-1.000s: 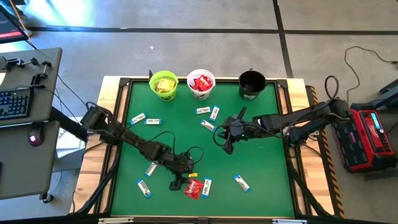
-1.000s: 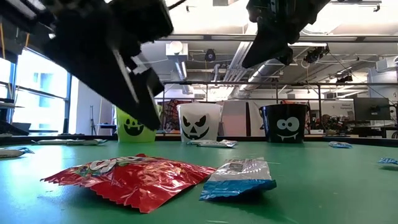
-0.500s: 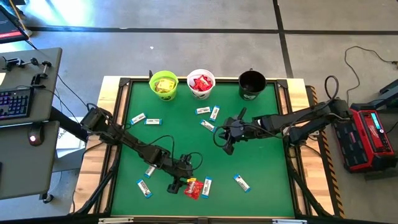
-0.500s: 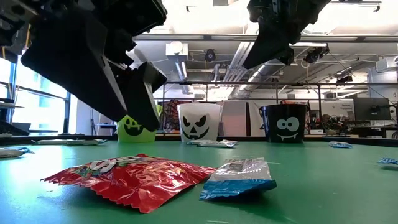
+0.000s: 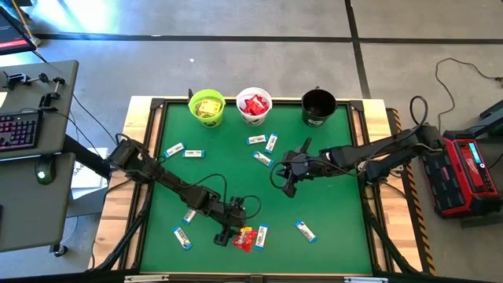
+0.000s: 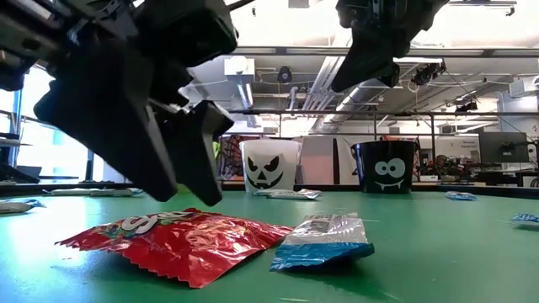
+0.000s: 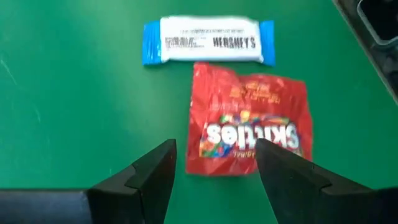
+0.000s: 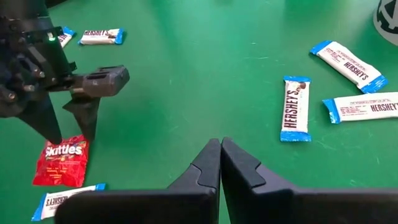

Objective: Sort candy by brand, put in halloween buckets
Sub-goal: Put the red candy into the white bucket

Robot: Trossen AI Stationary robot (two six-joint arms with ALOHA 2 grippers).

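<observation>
- The left gripper hangs low over the near part of the green felt-covered surface, its two dark fingers spread wide and holding nothing.
- In the left wrist view the crinkled red Skittles packet lies flat just ahead of those fingers, with one edge of it between the two tips; whether they touch it I cannot tell.
- A narrow blue-and-white Hershey's bar lies just beyond the red packet, nearly touching it, also flat.
- In the low view the same red packet and the blue-and-white bar lie side by side at the front, with the left gripper just above the packet.
- The right gripper hovers above the middle of the surface, well apart from the left one; its fingers are pressed together and empty.
- At the far edge stand three small round pails in a row: the lime green pail holds yellow packets, the white pail holds red packets, and the black pail stands on the right, its inside too dark to read.
- More blue-and-white bars lie scattered: three near the middle below the white pail, two toward the left side, two near the front left, one at the front right.
</observation>
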